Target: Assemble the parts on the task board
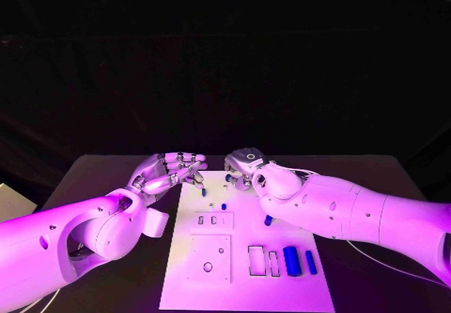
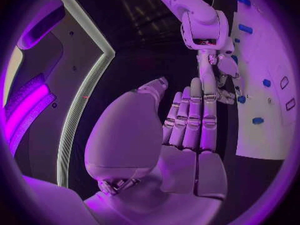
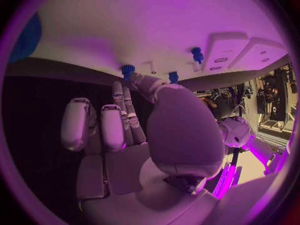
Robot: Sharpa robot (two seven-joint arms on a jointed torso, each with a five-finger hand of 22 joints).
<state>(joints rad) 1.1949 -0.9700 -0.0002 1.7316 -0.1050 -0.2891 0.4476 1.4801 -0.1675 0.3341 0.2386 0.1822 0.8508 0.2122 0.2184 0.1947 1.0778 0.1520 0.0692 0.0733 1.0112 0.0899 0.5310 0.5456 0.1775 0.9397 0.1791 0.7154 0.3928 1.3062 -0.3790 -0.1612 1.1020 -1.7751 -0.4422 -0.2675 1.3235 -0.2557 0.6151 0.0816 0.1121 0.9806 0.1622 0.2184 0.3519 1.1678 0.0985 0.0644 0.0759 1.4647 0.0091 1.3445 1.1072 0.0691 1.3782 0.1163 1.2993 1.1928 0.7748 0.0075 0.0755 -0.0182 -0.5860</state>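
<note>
Worktop (image 1: pixel 113 176): black, rectangular, far edge against dark backdrop.
Task board (image 1: pixel 244 287): white rectangular plate, flat on worktop at middle, long side running from near edge toward far edge.
Cable (image 1: pixel 380 261): thin, pale, on worktop right of task board, curving toward near right corner.
Pale flat object (image 1: pixel 12 199): at left edge beside worktop; contact with worktop cannot be told.

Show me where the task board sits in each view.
Head view: task board mid-table, between the arms.
Left wrist view: white plate beyond the left hand's fingertips.
Right wrist view: pale surface beyond the right hand.
Shared landmark: the right hand at the board's far end.
</note>
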